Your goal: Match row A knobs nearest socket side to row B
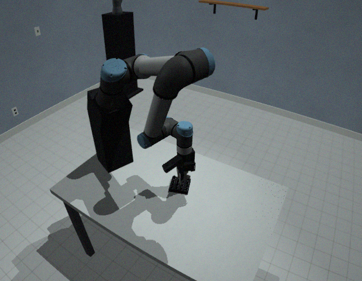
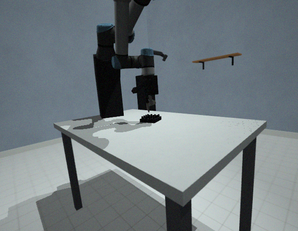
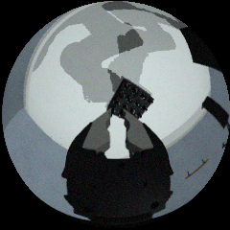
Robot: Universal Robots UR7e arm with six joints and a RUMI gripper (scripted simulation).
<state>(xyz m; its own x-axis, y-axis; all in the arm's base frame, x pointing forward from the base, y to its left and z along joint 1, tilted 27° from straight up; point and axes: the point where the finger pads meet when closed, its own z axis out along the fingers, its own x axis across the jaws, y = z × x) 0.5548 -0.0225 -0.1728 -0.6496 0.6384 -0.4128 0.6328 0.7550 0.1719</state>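
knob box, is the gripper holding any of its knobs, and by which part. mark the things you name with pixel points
Nothing is held: the gripper [image 2: 148,111] [image 3: 116,108] hangs above the knob box [image 2: 150,120] [image 3: 131,98], its fingertips off every knob.
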